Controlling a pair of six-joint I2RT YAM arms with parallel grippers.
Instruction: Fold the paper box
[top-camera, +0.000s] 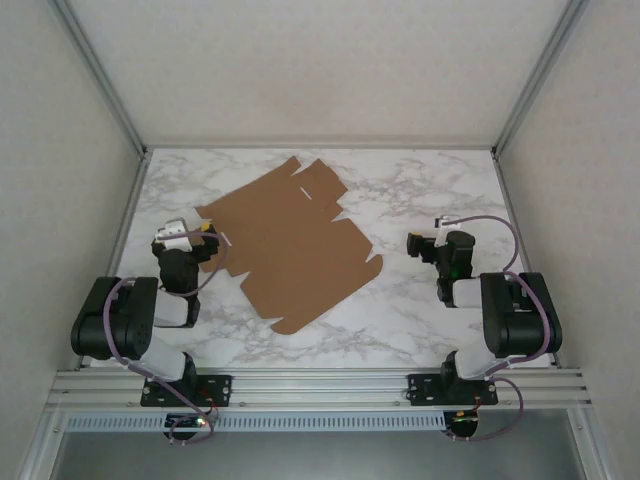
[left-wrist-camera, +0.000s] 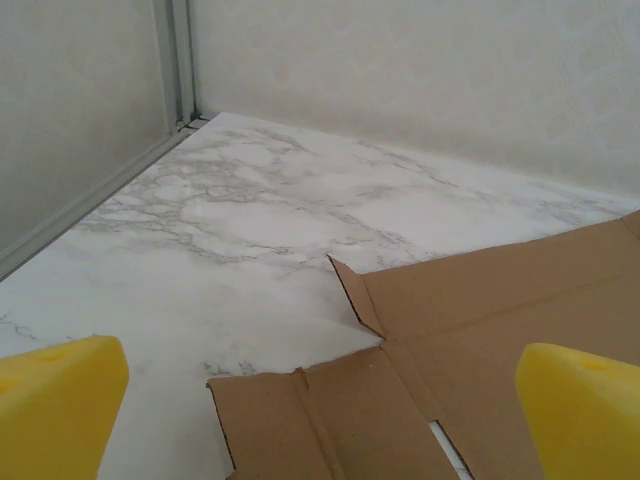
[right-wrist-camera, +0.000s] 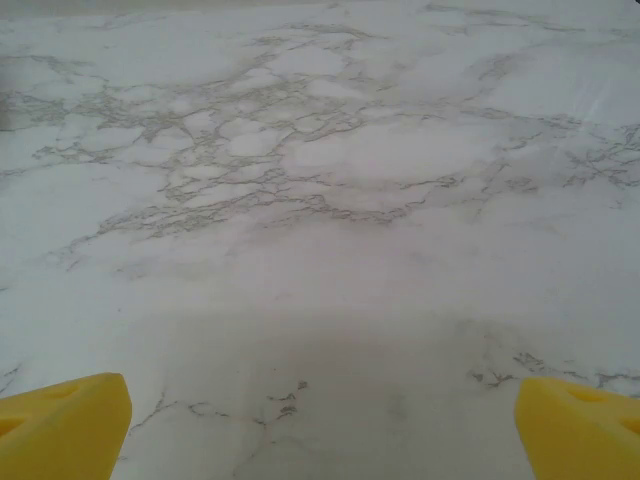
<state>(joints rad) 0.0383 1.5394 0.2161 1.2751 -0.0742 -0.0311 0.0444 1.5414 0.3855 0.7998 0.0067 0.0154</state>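
- You are at the very start. The paper box (top-camera: 290, 245) lies flat and unfolded on the marble table (top-camera: 440, 190) with no flap raised, so I judge that folding has not begun.
- Your left gripper (top-camera: 210, 238) sits at the box's left edge. Your right gripper (top-camera: 415, 243) is well apart from the box's right edge. Both have their fingers spread wide, with nothing between them.
- The next move, as I judge it, is to lift a first flap along its crease. The sheet lies flush on the table, so you need a fingertip under an edge while the other arm pins the panel against sliding.
- The left wrist view gives you detail the overhead view blurs. Between the left gripper (left-wrist-camera: 320, 405) tips you can see a pointed tab (left-wrist-camera: 355, 290), cut slits and crease lines.
- The right wrist view has bare marble ahead of the right gripper (right-wrist-camera: 320, 420). Use the overhead view for the box's whole outline.
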